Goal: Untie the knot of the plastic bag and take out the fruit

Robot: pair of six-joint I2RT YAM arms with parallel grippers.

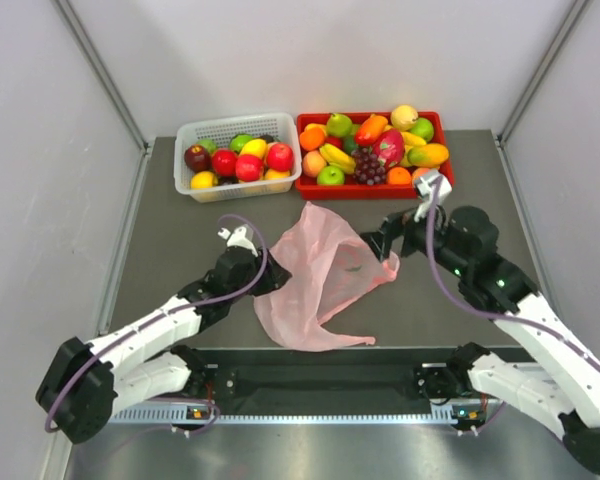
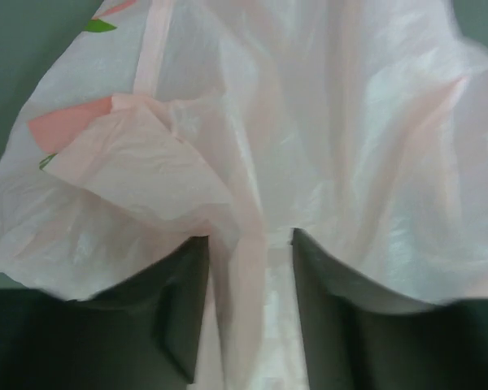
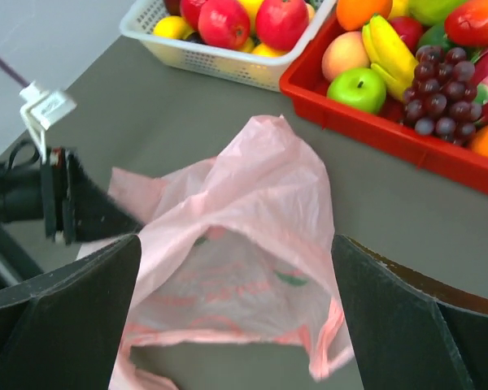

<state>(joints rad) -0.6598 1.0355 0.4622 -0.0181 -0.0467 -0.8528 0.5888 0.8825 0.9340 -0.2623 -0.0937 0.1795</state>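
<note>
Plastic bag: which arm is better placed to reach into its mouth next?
Right, likely: the right pincer is open, facing the mouth of the plastic bag; the left pincer is opening, plastic still between its fingers.

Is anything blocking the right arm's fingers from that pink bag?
Nothing visible. The right fingers stand open well above the plastic bag; the left fingers have plastic between them.

Dark grey matte counter (image 1: 170, 230), evenly lit. Pale plain walls (image 1: 320, 50) enclose its far, left and right edges. Metal struts (image 1: 100, 72) rise from both far corners.
</note>
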